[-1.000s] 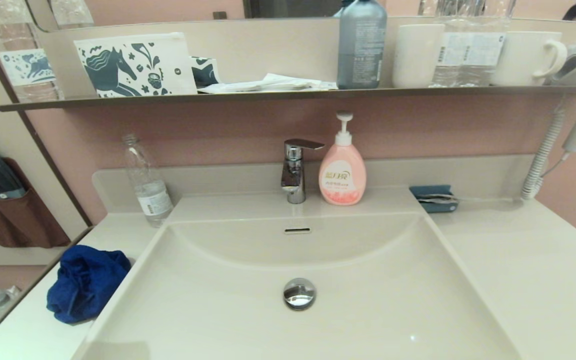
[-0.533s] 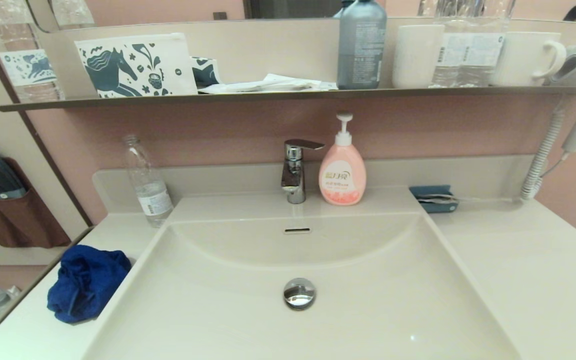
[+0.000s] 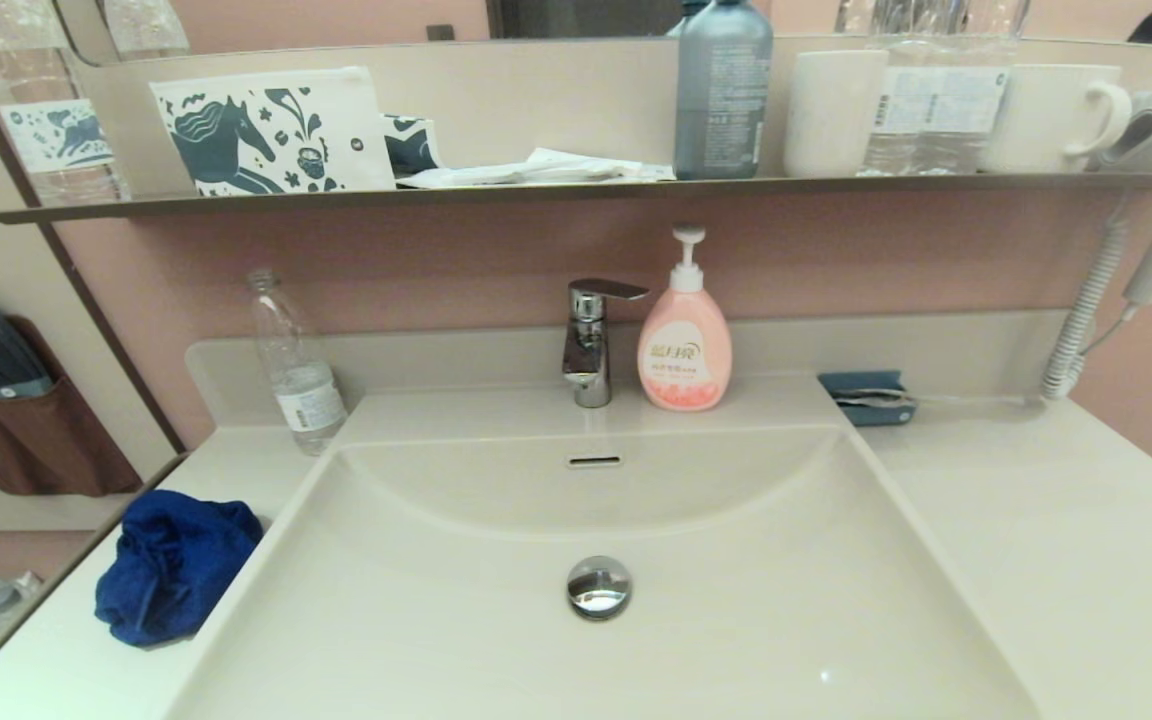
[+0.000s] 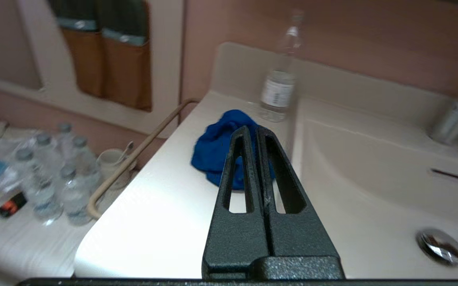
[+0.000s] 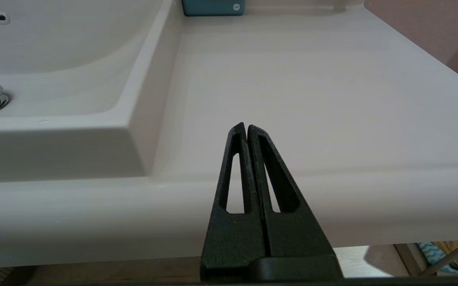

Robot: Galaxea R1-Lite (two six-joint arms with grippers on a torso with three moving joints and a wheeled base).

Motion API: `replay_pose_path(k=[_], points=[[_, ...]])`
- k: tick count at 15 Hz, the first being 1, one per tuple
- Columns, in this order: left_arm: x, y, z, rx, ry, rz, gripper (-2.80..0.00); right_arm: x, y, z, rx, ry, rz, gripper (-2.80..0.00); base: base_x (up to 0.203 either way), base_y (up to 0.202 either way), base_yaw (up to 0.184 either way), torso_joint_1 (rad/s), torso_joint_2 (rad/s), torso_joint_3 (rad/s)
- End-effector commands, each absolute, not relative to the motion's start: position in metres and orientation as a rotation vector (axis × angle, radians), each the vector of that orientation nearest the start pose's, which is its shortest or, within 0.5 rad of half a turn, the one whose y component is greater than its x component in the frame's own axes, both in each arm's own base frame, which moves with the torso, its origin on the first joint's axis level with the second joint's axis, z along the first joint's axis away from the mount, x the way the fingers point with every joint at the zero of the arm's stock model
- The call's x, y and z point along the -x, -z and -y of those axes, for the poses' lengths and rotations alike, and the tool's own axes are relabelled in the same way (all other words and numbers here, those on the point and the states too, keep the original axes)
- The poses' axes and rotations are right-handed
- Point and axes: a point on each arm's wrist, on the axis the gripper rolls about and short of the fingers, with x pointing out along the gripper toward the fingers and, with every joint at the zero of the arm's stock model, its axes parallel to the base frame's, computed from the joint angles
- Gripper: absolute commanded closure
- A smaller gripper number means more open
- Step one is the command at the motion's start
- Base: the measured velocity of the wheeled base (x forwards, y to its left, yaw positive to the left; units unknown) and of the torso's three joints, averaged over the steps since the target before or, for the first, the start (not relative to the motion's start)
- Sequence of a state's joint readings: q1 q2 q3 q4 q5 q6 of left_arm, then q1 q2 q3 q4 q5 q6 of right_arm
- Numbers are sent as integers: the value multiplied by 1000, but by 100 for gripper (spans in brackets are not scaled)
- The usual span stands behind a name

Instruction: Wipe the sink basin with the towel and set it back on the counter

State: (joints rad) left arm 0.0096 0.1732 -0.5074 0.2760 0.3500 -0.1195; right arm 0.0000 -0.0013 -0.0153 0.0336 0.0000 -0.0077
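Observation:
The blue towel point(image 3: 171, 565) lies bunched on the counter point(image 3: 46, 670) left of the sink basin point(image 3: 756, 610), touching the basin's rim. The basin holds only its chrome drain plug point(image 3: 598, 586) and overflow slot point(image 3: 595, 461). Neither gripper shows in the head view. In the left wrist view my left gripper point(image 4: 251, 129) is shut and empty, raised above the counter short of the towel point(image 4: 215, 147), apart from it. My right gripper point(image 5: 247, 126) is shut and empty, hanging just off the counter's front edge point(image 5: 312, 186), right of the basin point(image 5: 54, 59).
A clear water bottle point(image 3: 294, 365) stands behind the towel. The faucet point(image 3: 591, 340) and pink soap bottle point(image 3: 684, 335) stand at the basin's back. A teal box point(image 3: 866, 397) sits at the back right. A dark shelf point(image 3: 576, 188) with cups and bottles overhangs.
A faint grey shape at the head view's bottom edge, near the basin's front left corner, is gone. The towel and all else stand as before.

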Motion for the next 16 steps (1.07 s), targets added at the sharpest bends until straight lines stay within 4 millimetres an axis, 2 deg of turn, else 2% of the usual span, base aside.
replay_pose_path(k=[1, 5, 9, 14, 16], points=[[64, -173, -6, 111, -290, 118, 0, 24, -76, 0, 8, 0, -18, 0, 0, 0, 0, 0, 0, 0], [63, -147, -1, 55, -58, 107, 0, 24, -76, 0, 8, 0, -18, 0, 0, 0, 0, 0, 0, 0], [51, -125, -1, -106, -40, 27, 0, 24, -76, 0, 8, 0, -18, 0, 0, 0, 0, 0, 0, 0], [26, -89, -1, -115, -42, 63, 0, 24, -76, 0, 8, 0, -18, 0, 0, 0, 0, 0, 0, 0], [24, -86, 0, -114, -29, 70, 0, 24, -76, 0, 8, 0, -18, 0, 0, 0, 0, 0, 0, 0]])
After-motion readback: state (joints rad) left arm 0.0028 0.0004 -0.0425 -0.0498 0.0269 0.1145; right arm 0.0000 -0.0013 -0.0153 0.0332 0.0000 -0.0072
